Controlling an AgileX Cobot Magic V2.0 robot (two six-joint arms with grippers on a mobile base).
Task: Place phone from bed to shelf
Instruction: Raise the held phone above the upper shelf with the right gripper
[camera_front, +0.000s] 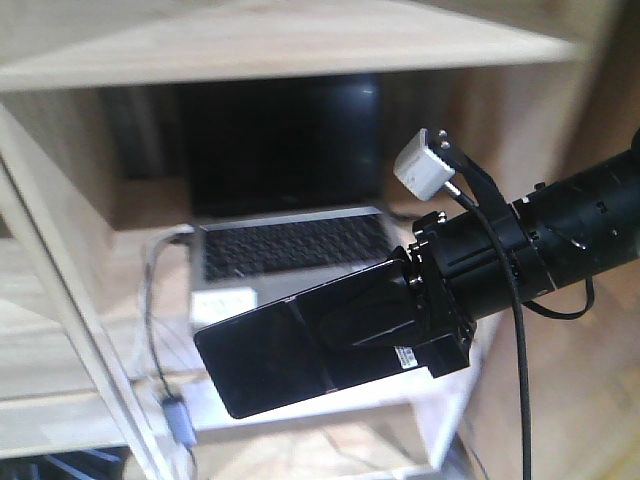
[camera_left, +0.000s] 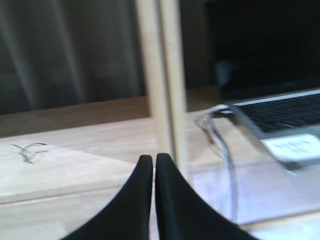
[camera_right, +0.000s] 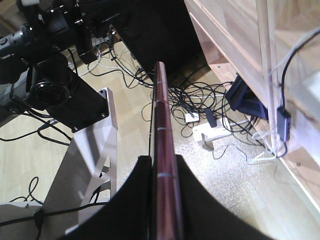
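View from front: one glossy black phone (camera_front: 290, 350) slab clamped in right gripper (camera_front: 375, 320) before pale grained-plank shelf (camera_front: 280, 45); one grey laptop (camera_front: 290, 240) inside. Left wrist: left gripper (camera_left: 154, 165) fingers together, empty. Right wrist: phone's pinkish rim between two black fingers (camera_right: 132, 205).

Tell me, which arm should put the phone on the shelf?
Right. The right end effector clamps the slim glossy black phone, holding it before the pale wooden shelf, near the open grey laptop. The left end effector is shut, holding nothing.
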